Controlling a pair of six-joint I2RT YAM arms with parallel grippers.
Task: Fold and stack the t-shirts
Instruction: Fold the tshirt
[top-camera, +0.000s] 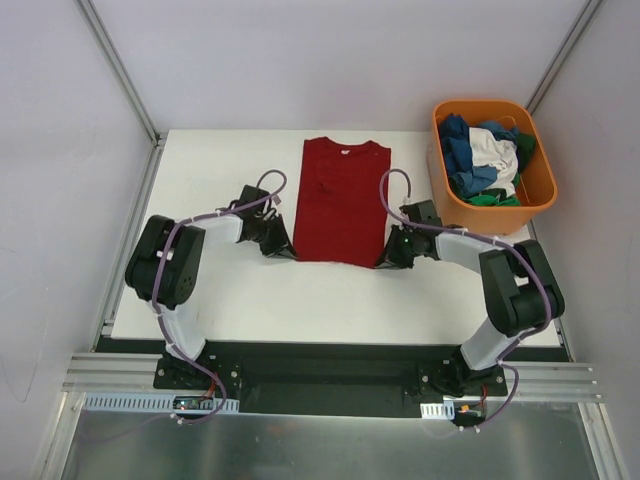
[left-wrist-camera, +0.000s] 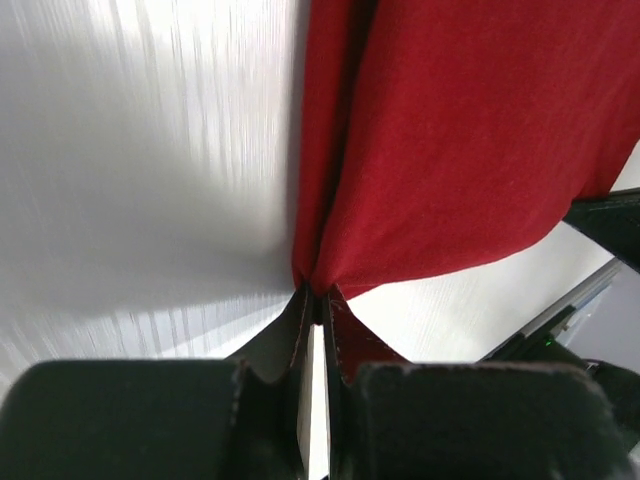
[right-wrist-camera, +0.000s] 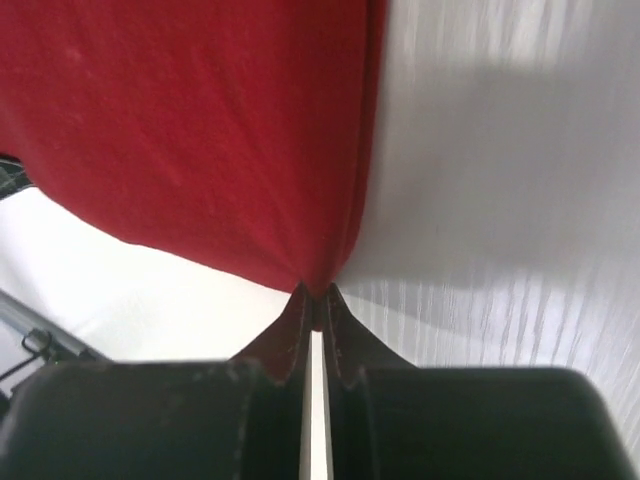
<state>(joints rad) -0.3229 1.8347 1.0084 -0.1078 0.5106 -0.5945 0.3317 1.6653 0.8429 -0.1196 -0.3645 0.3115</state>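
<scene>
Top external view: a dark red shirt (top-camera: 342, 200) lies flat at the middle of the white worktop (top-camera: 250, 300). It is folded to a narrow upright strip, with its collar at 12 o'clock and its hem at 6 o'clock. Its long side edges run straight. The left jaws are closed tight on the hem corner at 7 o'clock, and the right jaws are closed tight on the corner at 5 o'clock. In both wrist views the cloth puckers into the pinch.

A wide stretch of worktop shows at 9 o'clock from the shirt. A narrower strip lies between its 3 o'clock edge and the orange tub (top-camera: 545, 190), which stands at 2 o'clock. The tub holds a heap of blue, white and green shirts (top-camera: 485, 160). A band of worktop runs between the hem and the arm bases.
</scene>
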